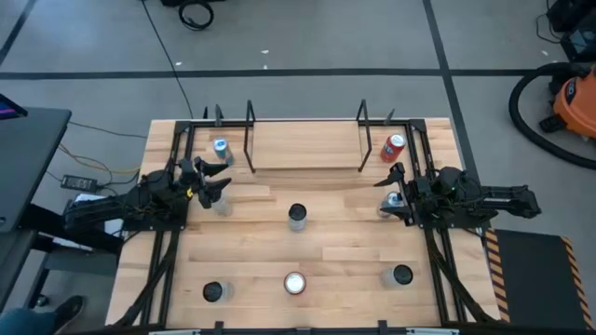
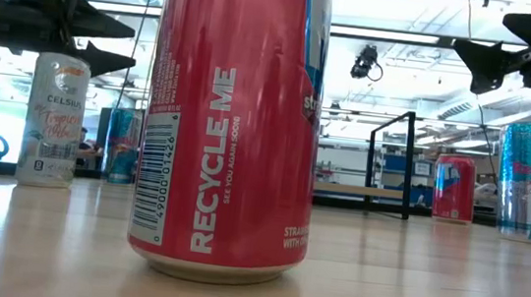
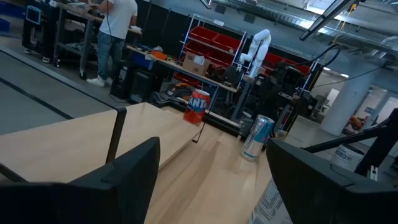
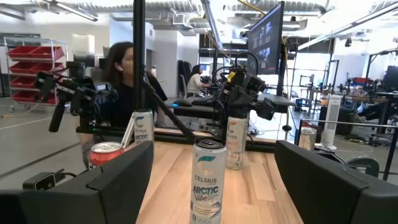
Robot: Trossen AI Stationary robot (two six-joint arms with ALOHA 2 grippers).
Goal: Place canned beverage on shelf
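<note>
While both jaws stand open w/ nothing held, left gripper (image 1: 216,186) hovers just over a white can (image 1: 222,203); right gripper (image 1: 395,191) over another can (image 1: 390,201).

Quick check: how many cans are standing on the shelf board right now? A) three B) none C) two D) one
B: the shelf board is bare in the high view; the blue can and red can stand on the table just outside its uprights.
</note>
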